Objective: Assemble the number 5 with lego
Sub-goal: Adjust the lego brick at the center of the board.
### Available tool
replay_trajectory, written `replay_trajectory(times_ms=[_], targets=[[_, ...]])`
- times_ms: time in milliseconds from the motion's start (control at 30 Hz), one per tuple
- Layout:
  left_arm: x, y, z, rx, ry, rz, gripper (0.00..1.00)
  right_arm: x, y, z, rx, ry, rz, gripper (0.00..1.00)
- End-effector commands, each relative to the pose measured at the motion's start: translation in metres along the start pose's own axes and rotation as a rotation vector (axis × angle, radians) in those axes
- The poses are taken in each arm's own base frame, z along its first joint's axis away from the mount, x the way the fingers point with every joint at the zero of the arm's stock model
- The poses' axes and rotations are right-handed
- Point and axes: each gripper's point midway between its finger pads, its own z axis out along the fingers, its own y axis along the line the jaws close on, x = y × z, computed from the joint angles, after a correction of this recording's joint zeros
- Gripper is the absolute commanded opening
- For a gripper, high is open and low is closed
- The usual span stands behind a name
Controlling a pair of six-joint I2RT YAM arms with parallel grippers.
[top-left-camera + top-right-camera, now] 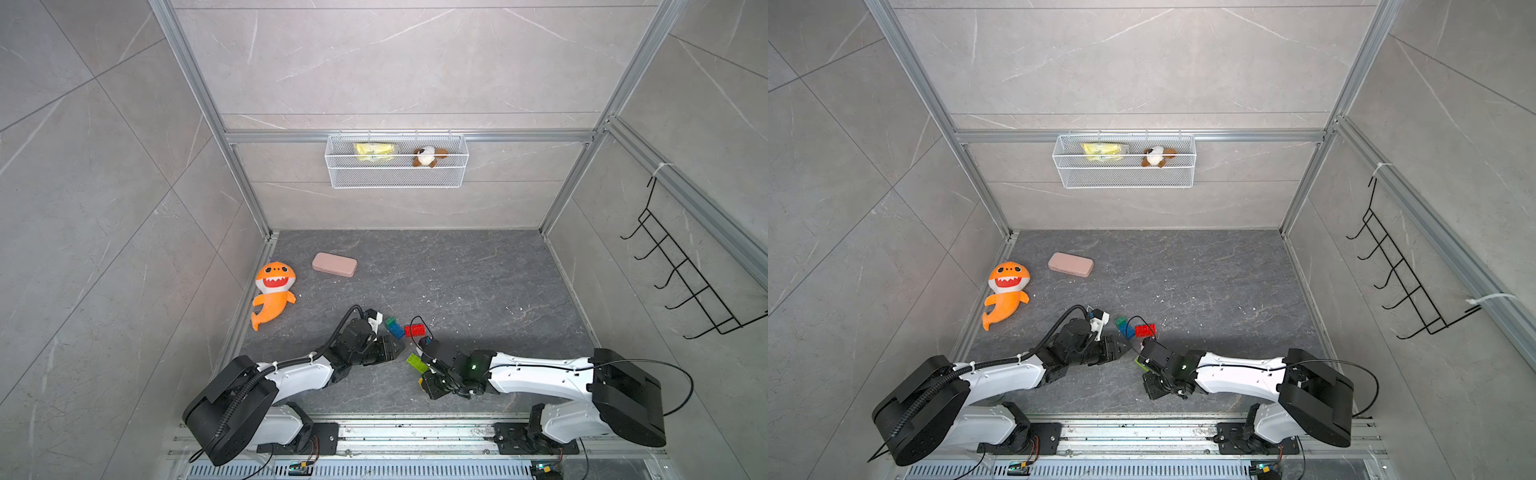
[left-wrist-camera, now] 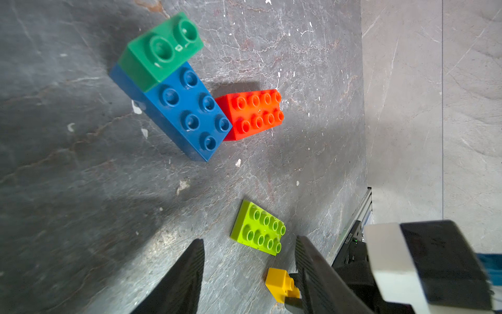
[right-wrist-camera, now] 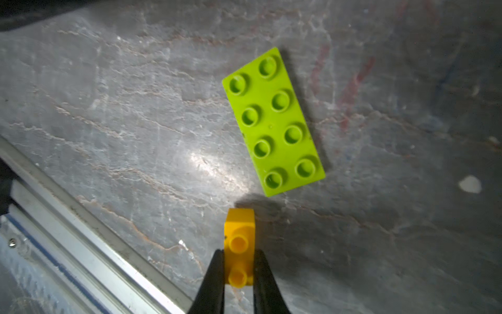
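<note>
A dark green brick [image 2: 163, 49] sits on one end of the blue brick [image 2: 187, 114], and the red brick [image 2: 252, 114] lies touching the blue one. In both top views they are mid-floor: blue [image 1: 395, 329], red [image 1: 414, 330]. The lime green brick [image 3: 273, 122] lies flat and alone nearer the front. My right gripper [image 3: 239, 252] is shut on the yellow brick [image 3: 240, 225], held low just short of the lime one. My left gripper [image 2: 249, 240] stands open and empty, its fingers pointing toward the lime brick [image 2: 258, 231], with the yellow brick [image 2: 281, 284] beside one finger.
A pink case [image 1: 334, 264] and an orange shark plush [image 1: 274, 291] lie at the back left of the floor. A wire basket [image 1: 397, 178] hangs on the back wall, a black hook rack [image 1: 685, 266] on the right wall. An aluminium rail [image 1: 415, 432] runs along the front.
</note>
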Motion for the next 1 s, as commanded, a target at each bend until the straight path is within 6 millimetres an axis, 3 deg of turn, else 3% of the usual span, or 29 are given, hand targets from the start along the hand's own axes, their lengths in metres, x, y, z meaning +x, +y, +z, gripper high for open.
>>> replay_trajectory(times_ms=[0, 233, 667, 967], targets=[[-0.012, -0.01, 0.001, 0.014, -0.036, 0.03, 0.57, 0.002, -0.023, 0.0, 0.128, 0.009, 0.045, 0.12], [-0.01, -0.007, 0.008, -0.001, -0.02, 0.018, 0.58, -0.02, -0.045, -0.007, 0.242, -0.08, 0.084, 0.12], [0.0, 0.003, 0.025, -0.032, 0.002, 0.014, 0.65, -0.048, -0.044, 0.0, 0.192, -0.134, 0.106, 0.12], [0.006, 0.002, 0.041, -0.017, 0.022, -0.009, 0.65, -0.073, -0.025, 0.007, 0.11, -0.166, 0.099, 0.12]])
